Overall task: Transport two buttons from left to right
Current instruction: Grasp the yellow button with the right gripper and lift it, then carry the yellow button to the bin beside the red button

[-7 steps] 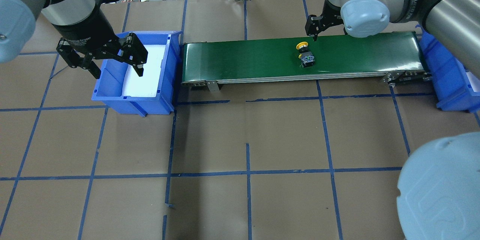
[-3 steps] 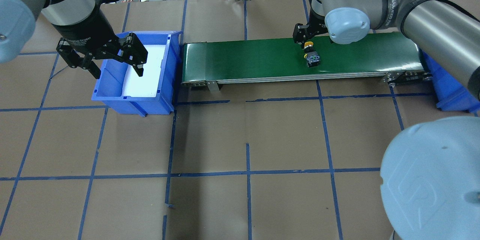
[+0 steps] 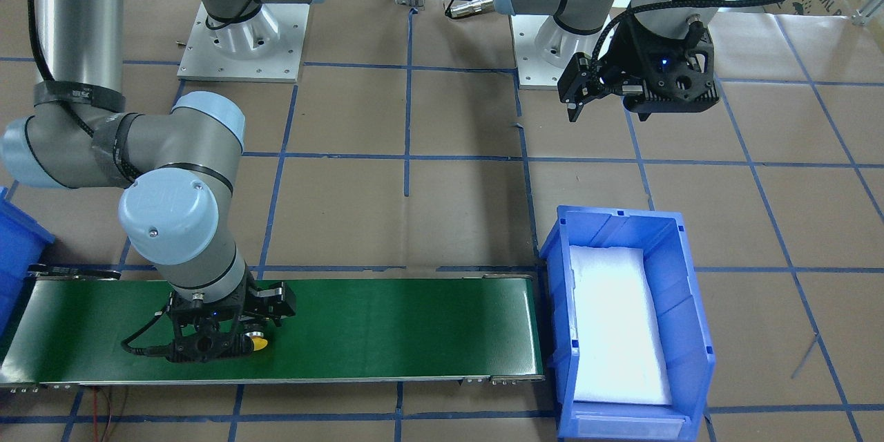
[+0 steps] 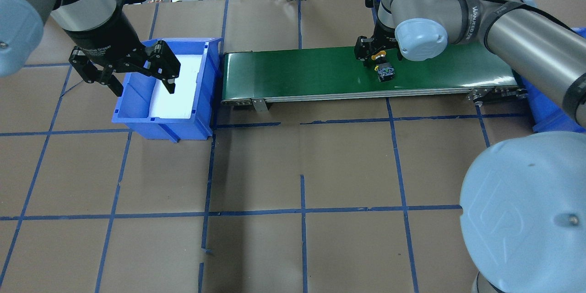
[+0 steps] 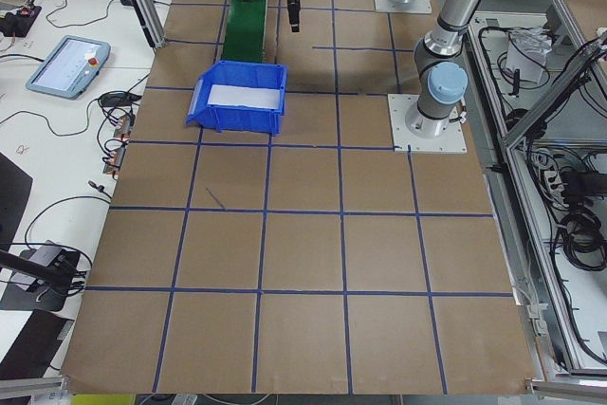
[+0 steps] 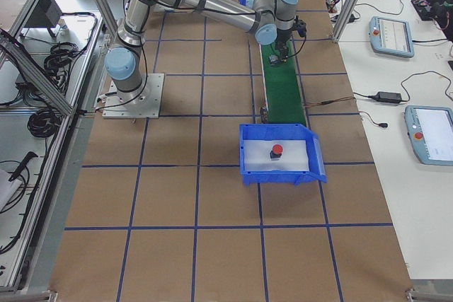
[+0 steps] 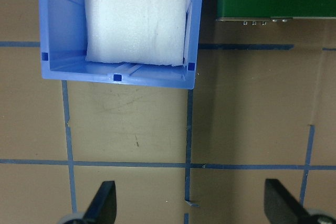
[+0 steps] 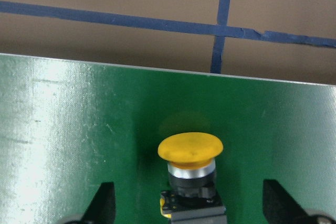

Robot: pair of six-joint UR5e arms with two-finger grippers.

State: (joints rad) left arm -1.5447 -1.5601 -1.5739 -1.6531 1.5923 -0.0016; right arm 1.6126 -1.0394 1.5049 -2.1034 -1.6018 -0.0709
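Note:
The yellow-capped button point(image 4: 383, 71) lies on its side on the green conveyor belt point(image 4: 297, 71), towards its right half. My right gripper point(image 4: 368, 52) is low over it and open. In the right wrist view the yellow button point(image 8: 190, 149) lies between the two fingertips point(image 8: 102, 203), apart from both. The red-capped button point(image 6: 276, 151) sits on white foam in the right blue bin point(image 6: 279, 177). My left gripper point(image 4: 145, 86) is open and empty, above the table in front of the left blue bin point(image 4: 162, 126), which holds only white foam point(image 7: 136, 14).
The belt runs between the two blue bins; the right bin point(image 4: 549, 119) is mostly hidden by my right arm in the overhead view. Brown table paper with blue tape lines lies in front of the belt. Cables lie at the table's far edge.
My right gripper has moved left and down to stand over the yellow button. The button has drifted a little to the right on the belt. My left arm has not moved.

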